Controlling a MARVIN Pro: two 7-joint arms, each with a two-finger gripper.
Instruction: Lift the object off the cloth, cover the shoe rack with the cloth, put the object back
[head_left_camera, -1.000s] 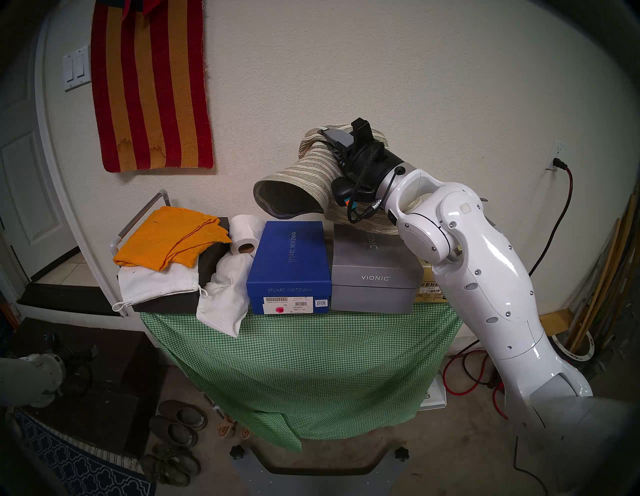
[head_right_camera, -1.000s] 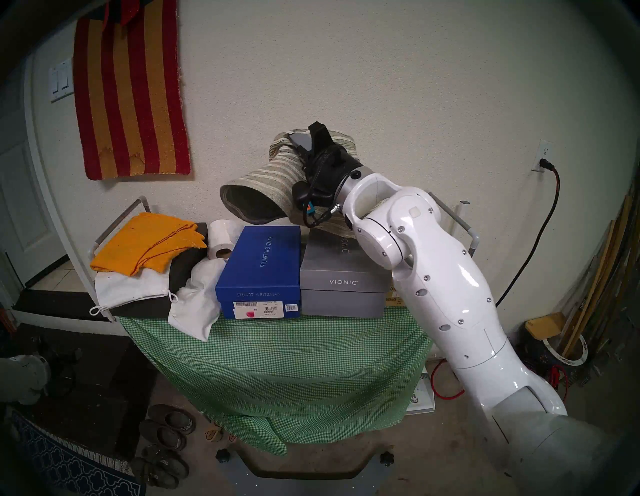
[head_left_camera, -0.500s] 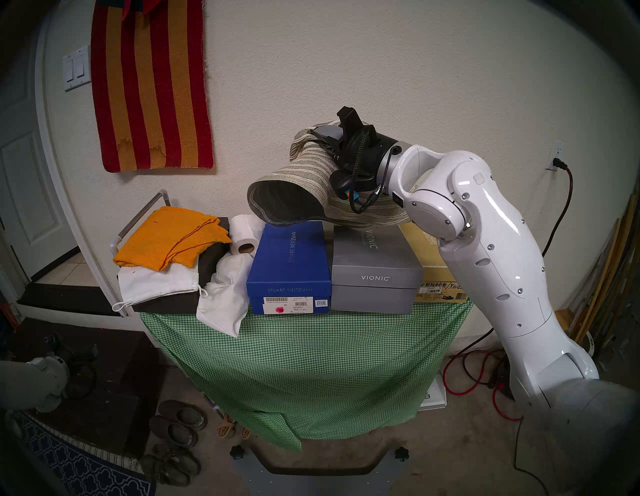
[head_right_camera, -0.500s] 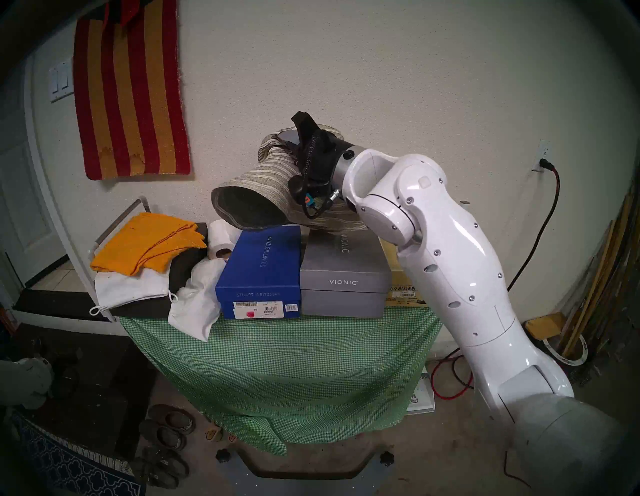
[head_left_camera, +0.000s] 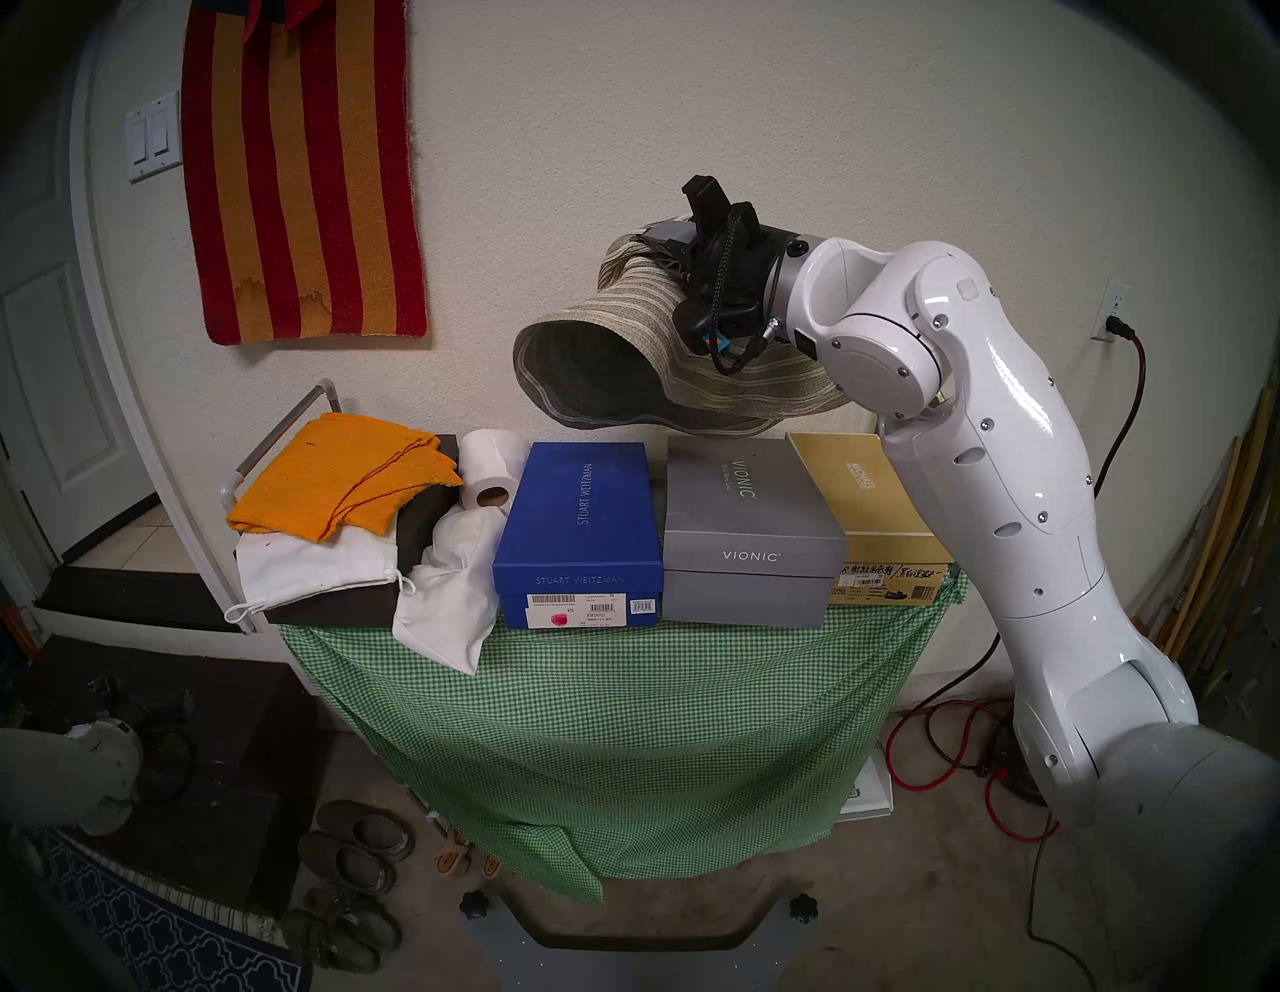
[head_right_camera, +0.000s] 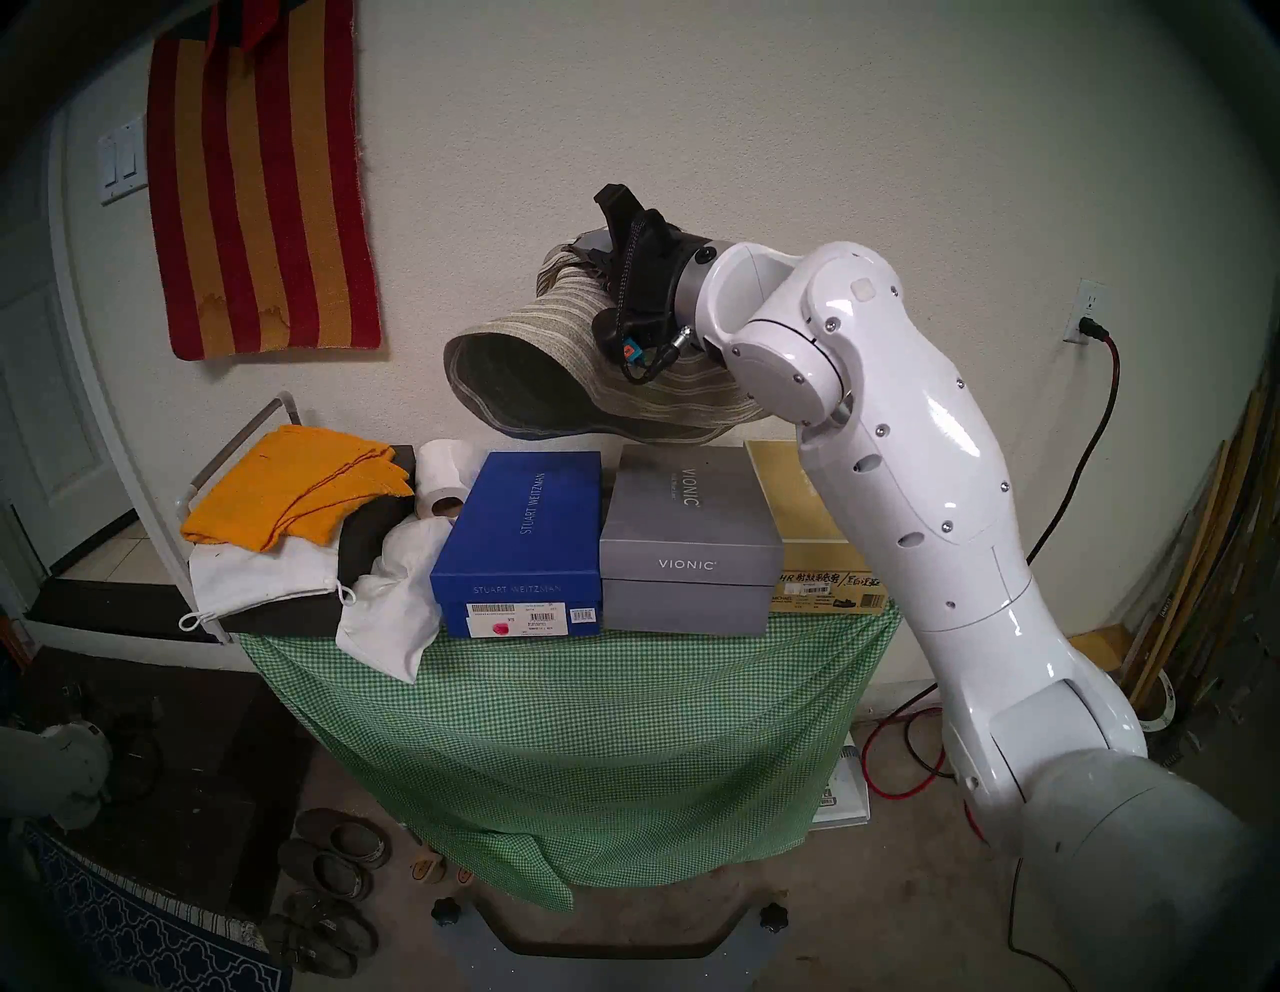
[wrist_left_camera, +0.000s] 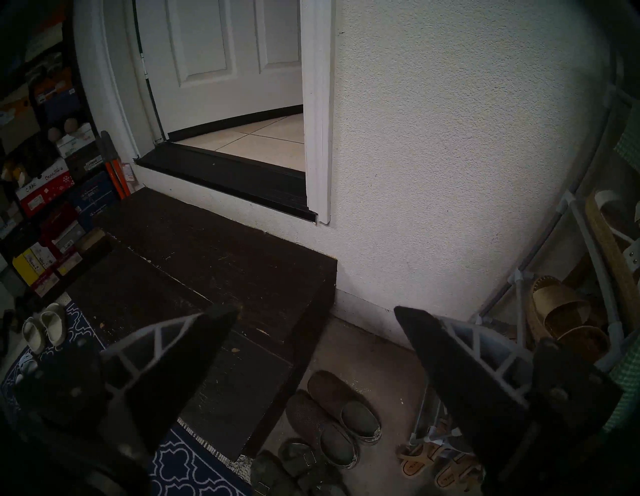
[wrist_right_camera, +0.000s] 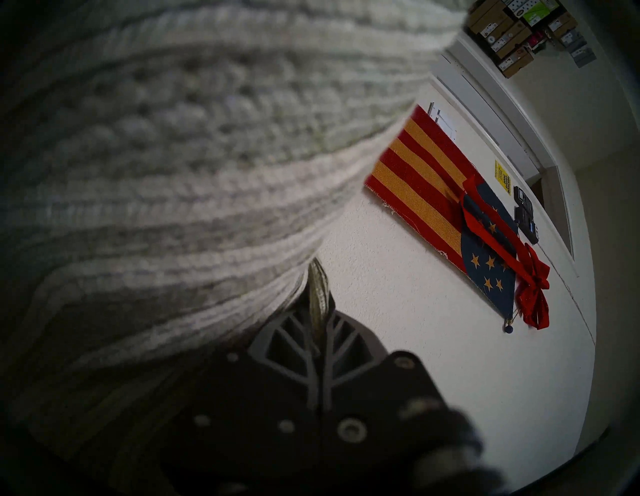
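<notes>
A: At the right gripper (head_left_camera: 647, 244), high over the boxes: jaws pressed together, clamped on a fold of the sun hat (head_left_camera: 623, 325). Confirmed in the right wrist view: fingers (wrist_right_camera: 313, 346) closed, a strip of woven brim pinched between.

B: Position of the hat?

A: Airborne, clear of everything below. Brim drooping left and down, olive underside showing, cream-striped top toward the wall. Directly beneath, apart from it: blue shoebox (head_left_camera: 578, 533) and grey shoebox (head_left_camera: 751, 533), side by side, touching. Right of those, partly behind the right arm (head_left_camera: 1004, 485): tan shoebox (head_left_camera: 873, 512).

B: Left gripper?

A: Left gripper (wrist_left_camera: 315, 322): fingers spread wide, nothing between. Low at the left of the rack, facing the wall and a dark brown wooden step (wrist_left_camera: 207, 277). Slippers (wrist_left_camera: 332, 415) on the floor below.

B: Cloth?

A: Green-and-white check cloth (head_left_camera: 623, 734): upper edge caught under the boxes, rest hanging down the front of the shoe rack (head_left_camera: 305, 429), lower hem uneven, longest at centre. Rack's grey side rail visible at upper left only.

B: Remainder on top?

A: Left end: folded orange towel (head_left_camera: 339, 485) over a white drawstring bag (head_left_camera: 312, 575) on a dark box. Next: toilet roll (head_left_camera: 488, 471), second white bag (head_left_camera: 450, 589) spilling over the front edge. On the wall, upper left: red-and-orange striped flag (head_left_camera: 305, 173).
</notes>
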